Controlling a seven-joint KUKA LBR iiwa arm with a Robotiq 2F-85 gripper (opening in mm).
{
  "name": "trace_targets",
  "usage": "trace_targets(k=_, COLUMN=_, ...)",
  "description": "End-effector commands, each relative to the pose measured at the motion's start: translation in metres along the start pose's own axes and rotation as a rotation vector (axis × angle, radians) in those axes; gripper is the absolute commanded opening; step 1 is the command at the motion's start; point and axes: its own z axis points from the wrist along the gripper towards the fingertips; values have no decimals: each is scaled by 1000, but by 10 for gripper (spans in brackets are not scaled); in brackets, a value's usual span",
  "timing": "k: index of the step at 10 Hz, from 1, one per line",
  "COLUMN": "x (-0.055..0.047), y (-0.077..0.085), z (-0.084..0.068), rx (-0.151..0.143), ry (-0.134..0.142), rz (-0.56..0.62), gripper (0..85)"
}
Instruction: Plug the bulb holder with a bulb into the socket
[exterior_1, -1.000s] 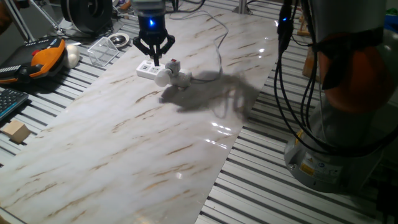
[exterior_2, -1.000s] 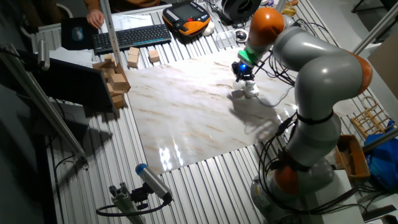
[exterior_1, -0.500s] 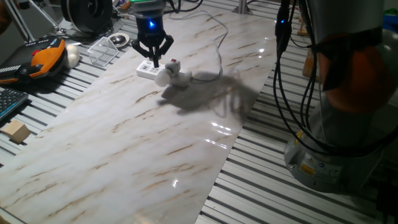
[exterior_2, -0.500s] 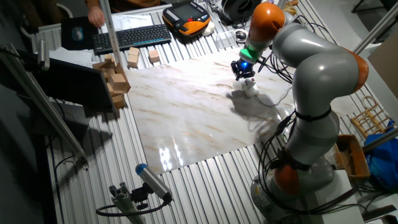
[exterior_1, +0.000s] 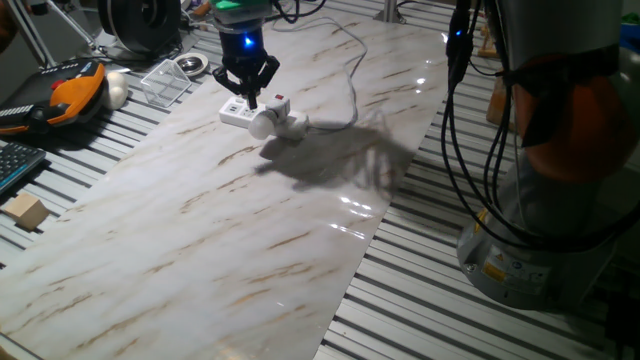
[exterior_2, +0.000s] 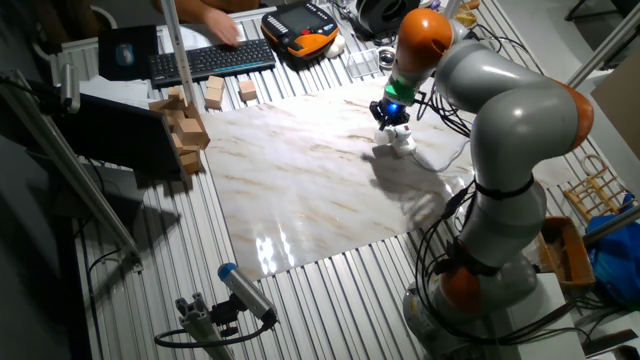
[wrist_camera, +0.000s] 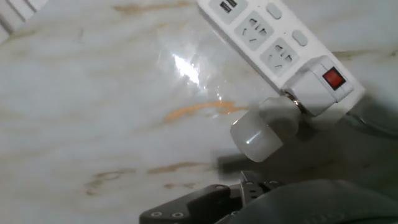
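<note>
The socket (exterior_1: 240, 114) is a white power strip on the marble board at the far left, its white cable (exterior_1: 351, 75) running back. The bulb holder (exterior_1: 279, 104), white with a red mark, sits on the strip's near end, with the bulb (exterior_1: 262, 122) sticking out sideways over the board. In the hand view the holder (wrist_camera: 323, 84) sits at the end of the strip (wrist_camera: 261, 38) and the bulb (wrist_camera: 255, 137) points toward me. My gripper (exterior_1: 249, 95) hangs just above the strip, closed and empty; it also shows in the other fixed view (exterior_2: 390, 112). One finger (wrist_camera: 199, 208) shows at the bottom of the hand view.
An orange pendant (exterior_1: 72, 92), a white egg-like ball (exterior_1: 117, 90) and a clear plastic box (exterior_1: 168, 78) lie left of the board. A wooden block (exterior_1: 25, 212) and a keyboard (exterior_2: 210, 60) are nearby, with a person's hand (exterior_2: 215, 22) over the keyboard.
My gripper has turned slightly in place above the strip, still closed. The holder and bulb stay in place on the strip. The person's hand moved to the keyboard.
</note>
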Motion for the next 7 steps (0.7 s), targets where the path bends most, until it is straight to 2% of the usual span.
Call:
trace_targets(k=1, x=2, y=0, z=2, rx=14, ry=20, rz=-418, gripper=0)
trace_targets(k=2, x=6, y=0, z=5, rx=22, ry=15, rz=-427, gripper=0)
trace_targets(k=7, x=9, y=-1, z=4, rx=13, ry=29, rz=-430, gripper=0)
